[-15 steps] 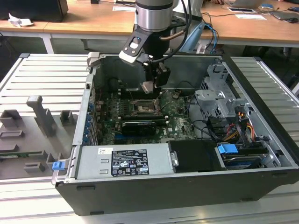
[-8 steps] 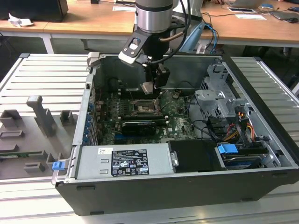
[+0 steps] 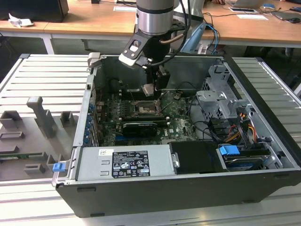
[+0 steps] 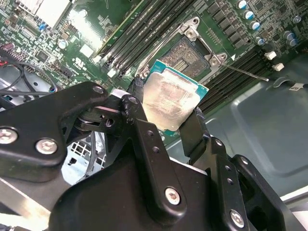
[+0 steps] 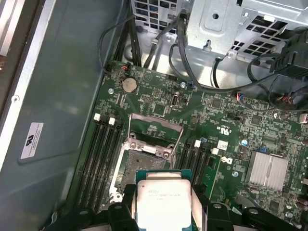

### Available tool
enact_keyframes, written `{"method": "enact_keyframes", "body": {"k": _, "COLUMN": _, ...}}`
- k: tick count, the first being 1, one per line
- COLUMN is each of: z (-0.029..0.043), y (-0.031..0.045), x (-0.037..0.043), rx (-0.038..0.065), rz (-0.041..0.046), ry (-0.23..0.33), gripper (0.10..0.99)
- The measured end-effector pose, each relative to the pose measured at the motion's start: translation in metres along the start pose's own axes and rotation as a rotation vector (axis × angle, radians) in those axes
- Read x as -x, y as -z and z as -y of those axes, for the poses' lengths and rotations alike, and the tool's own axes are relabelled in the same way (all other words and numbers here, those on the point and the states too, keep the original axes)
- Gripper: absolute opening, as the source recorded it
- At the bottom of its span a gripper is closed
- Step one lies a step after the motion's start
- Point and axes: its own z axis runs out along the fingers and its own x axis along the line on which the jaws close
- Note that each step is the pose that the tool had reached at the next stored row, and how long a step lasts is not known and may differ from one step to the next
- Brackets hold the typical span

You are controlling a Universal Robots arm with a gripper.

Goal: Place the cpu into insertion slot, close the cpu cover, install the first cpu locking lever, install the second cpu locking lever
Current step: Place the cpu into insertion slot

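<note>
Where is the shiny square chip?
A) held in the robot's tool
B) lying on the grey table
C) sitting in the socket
A: the tool grips the chip by two edges, over the open socket.

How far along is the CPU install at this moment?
Done: the cpu is off its rest and clamped in the pincer. In hand: it hangs above the insertion slot, not seated. Left: the slot is empty, the cpu cover stands open, and a thin locking lever sticks out unlatched, so seating, closing and both levers are not yet done.
</note>
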Motion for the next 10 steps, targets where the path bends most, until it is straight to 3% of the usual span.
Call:
{"method": "enact_keyframes", "body": {"k": 5, "z": 0.0001, "y": -0.0036, "x": -0.0005, "rx": 0.0, "rz": 0.0029, "ry": -0.039, "gripper": 0.541}}
{"method": "enact_keyframes", "body": {"k": 8, "z": 0.0006, "y": -0.0091, "x": -0.0004, "rx": 0.001, "rz": 0.0084, "ry": -0.11, "gripper": 0.541}}
{"method": "enact_keyframes", "body": {"k": 10, "z": 0.0007, "y": -0.0111, "x": -0.0004, "rx": 0.001, "rz": 0.0096, "ry": -0.124, "gripper": 0.541}}
